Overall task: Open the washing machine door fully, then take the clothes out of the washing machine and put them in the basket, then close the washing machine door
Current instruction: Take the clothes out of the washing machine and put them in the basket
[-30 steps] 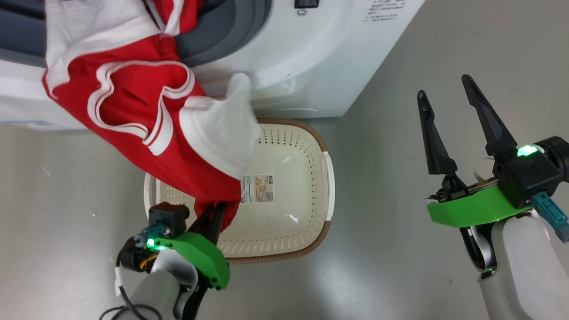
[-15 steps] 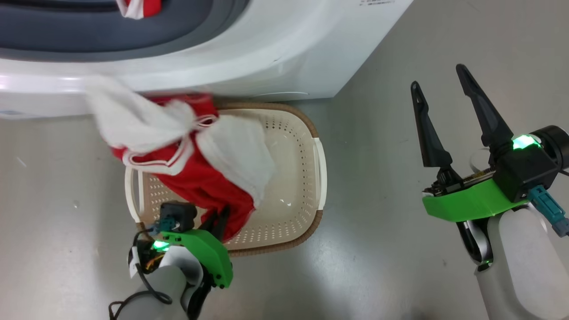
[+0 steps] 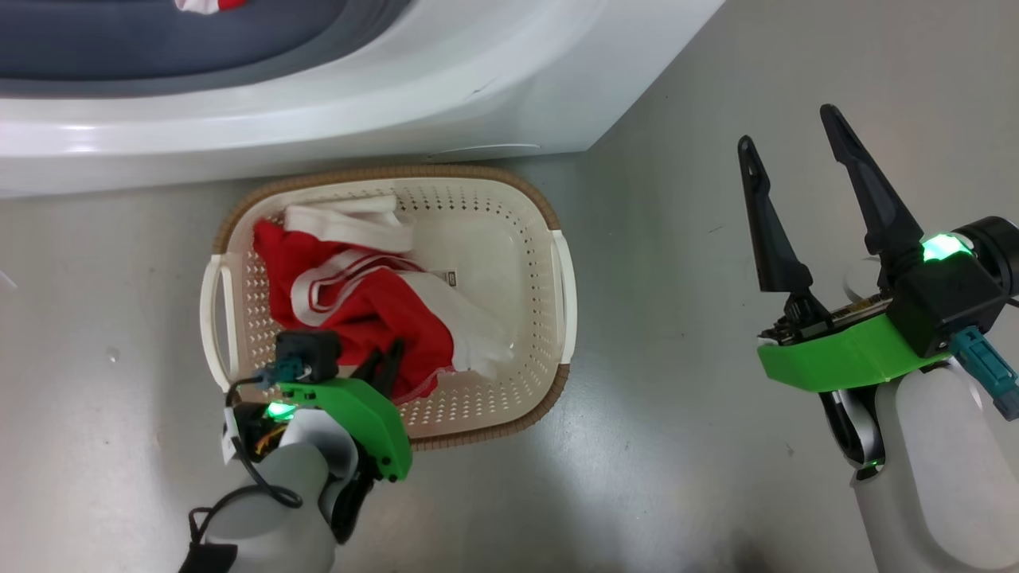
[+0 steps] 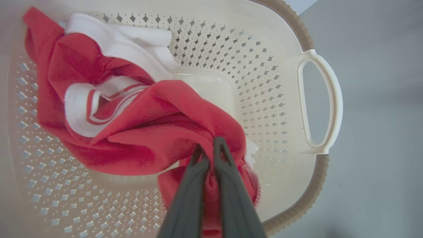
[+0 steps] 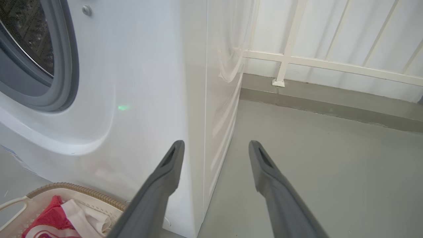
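Head view puts the job in its middle step, moving clothes from the machine to the basket. A red garment (image 3: 358, 302) with white stripes lies inside the basket (image 3: 493, 207), heaped toward its left side and reaching the near edge. The basket stands on the floor (image 3: 677, 398), just beside the foot of the washing machine (image 3: 358, 119). The left gripper (image 3: 386, 358) is down at the basket's near left corner. Its two dark fingers are pressed almost together with a fold of the red cloth pinched between them, which the left wrist view shows plainly. The right gripper (image 3: 786, 127) hangs over bare floor off the basket's right edge, jaws wide apart and holding nothing. I judge that the next move is to release the cloth and lift the fingers clear without dragging it back over the rim. A scrap of red and white fabric (image 3: 197, 5) at the machine's opening suggests there is more to fetch afterwards.
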